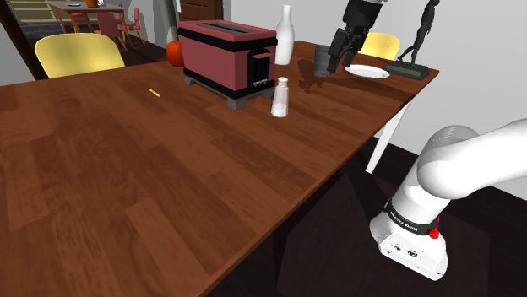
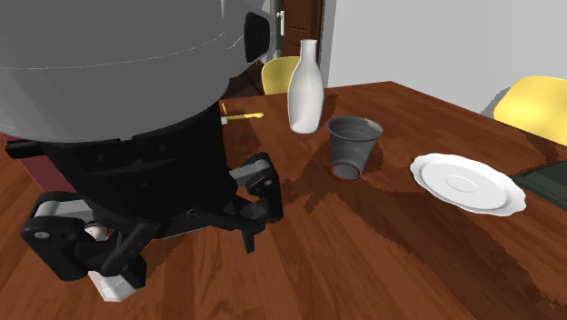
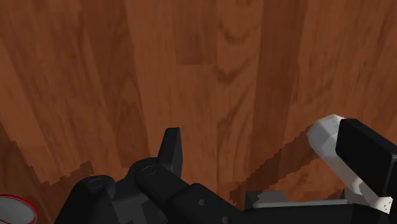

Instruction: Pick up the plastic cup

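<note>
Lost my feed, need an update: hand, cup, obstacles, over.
Hand open, empty, beside cup. Cup upright on table, not gripped. Bottle and plate flank it; bare wood between hand and cup.

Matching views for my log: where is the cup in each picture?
Shoulder view: cup at the table's far end, right of the white bottle.
Second exterior view: cup upper middle, right of the bottle.
Wrist view: red-ringed edge beside the gripper, probably the cup.
Shared landmark: the bottle.
</note>
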Available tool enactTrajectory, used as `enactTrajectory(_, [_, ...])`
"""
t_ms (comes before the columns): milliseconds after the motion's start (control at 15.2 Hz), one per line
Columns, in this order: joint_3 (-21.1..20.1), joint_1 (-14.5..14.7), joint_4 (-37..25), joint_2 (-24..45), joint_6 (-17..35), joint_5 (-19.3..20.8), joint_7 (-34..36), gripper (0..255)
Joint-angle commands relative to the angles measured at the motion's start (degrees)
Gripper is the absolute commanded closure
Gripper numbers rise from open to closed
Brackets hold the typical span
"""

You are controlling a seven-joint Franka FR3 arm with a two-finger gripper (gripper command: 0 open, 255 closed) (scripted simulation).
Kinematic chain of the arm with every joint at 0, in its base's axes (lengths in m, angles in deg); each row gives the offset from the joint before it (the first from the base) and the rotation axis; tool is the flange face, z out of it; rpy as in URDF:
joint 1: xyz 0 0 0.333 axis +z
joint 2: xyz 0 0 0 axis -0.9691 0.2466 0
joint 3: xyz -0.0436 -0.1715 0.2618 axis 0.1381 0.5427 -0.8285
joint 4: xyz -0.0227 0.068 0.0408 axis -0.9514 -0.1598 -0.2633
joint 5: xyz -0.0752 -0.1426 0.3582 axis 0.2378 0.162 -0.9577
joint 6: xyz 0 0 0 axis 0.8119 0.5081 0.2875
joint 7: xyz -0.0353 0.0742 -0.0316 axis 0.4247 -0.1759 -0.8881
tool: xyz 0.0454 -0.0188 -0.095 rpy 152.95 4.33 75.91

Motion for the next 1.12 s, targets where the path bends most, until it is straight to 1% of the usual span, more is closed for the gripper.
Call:
enactTrajectory(0, [0.00, 0.00, 0.00, 0.00, 0.00, 0.00, 0.00, 0])
enactTrajectory(528, [6.18, -2.34, -8.35, 13.26, 3.35, 5.82, -8.39, 0])
enactTrajectory(1056, [11.49, -4.01, -20.87, 28.17, 5.03, 8.95, -16.33, 0])
